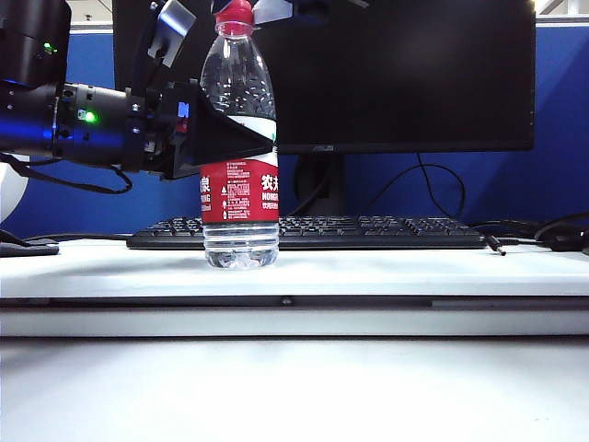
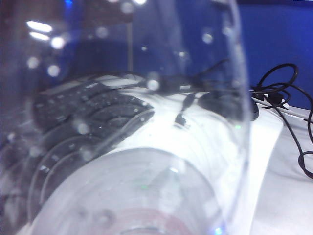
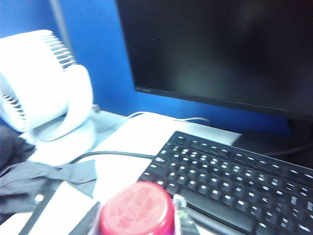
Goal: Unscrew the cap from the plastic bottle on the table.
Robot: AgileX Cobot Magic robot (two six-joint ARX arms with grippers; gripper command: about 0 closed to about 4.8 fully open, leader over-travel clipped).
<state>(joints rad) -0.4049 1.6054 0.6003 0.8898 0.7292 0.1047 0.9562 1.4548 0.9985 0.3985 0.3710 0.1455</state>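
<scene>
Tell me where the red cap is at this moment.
The cap sits on top of the plastic bottle, left of centre in the exterior view, before the monitor; the right gripper is around it.

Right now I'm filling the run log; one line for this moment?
left gripper: holds plastic bottle upright on table | right gripper: at cap, grip unclear | cap: on

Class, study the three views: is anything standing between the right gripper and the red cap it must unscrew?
Nothing visible does. The right gripper sits at the cap atop the plastic bottle, its fingers flanking it. The left gripper clasps the bottle's body lower down, well below the cap.
</scene>
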